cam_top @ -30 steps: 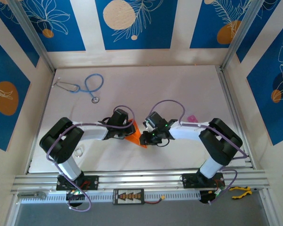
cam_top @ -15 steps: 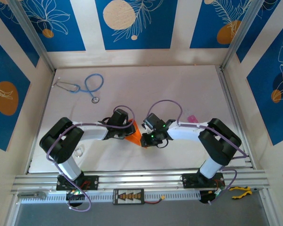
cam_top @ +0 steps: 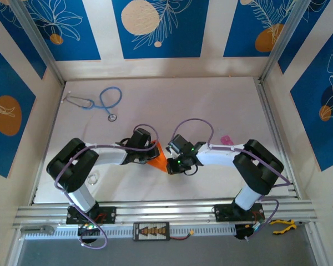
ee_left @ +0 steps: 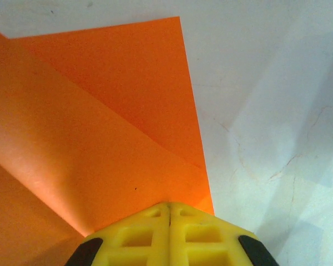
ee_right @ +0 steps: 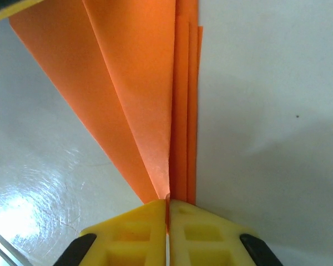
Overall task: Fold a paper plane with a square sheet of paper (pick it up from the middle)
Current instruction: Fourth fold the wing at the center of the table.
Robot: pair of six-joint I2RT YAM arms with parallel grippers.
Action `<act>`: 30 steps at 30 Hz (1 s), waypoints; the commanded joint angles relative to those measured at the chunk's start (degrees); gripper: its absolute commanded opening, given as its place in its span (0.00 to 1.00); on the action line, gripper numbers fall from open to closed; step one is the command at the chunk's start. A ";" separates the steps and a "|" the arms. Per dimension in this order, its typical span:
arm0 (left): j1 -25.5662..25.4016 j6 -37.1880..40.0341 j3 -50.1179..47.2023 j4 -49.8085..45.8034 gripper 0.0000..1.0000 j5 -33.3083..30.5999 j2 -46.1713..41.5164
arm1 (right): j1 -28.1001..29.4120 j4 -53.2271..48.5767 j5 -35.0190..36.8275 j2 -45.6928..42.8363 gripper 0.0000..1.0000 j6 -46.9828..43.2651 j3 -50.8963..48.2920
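The orange paper plane (cam_top: 159,157) lies at the table's near middle, folded into a narrow pointed shape with creases. In the left wrist view its broad folded flaps (ee_left: 100,122) spread out ahead of my left gripper (ee_left: 169,206), whose yellow fingers are shut tip to tip and rest on the paper's near edge. In the right wrist view the stacked layers (ee_right: 139,83) run straight away from my right gripper (ee_right: 167,200), which is shut on a thin raised fold of the paper plane. From above, the left gripper (cam_top: 152,159) and right gripper (cam_top: 168,164) meet at the paper from either side.
A blue stethoscope (cam_top: 102,101) lies at the far left of the white table (cam_top: 211,105). A small pink thing (cam_top: 226,139) sits by the right arm. A clear ring (cam_top: 92,179) lies near the left arm's base. Metal rails border the table.
The right gripper has closed onto the paper's raised fold and shifted slightly left. The left gripper stays shut in place on the paper.
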 commanded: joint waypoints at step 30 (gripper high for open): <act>-0.30 0.03 -1.26 -1.64 0.03 0.62 1.22 | -3.50 7.93 -16.46 2.30 0.05 7.72 4.41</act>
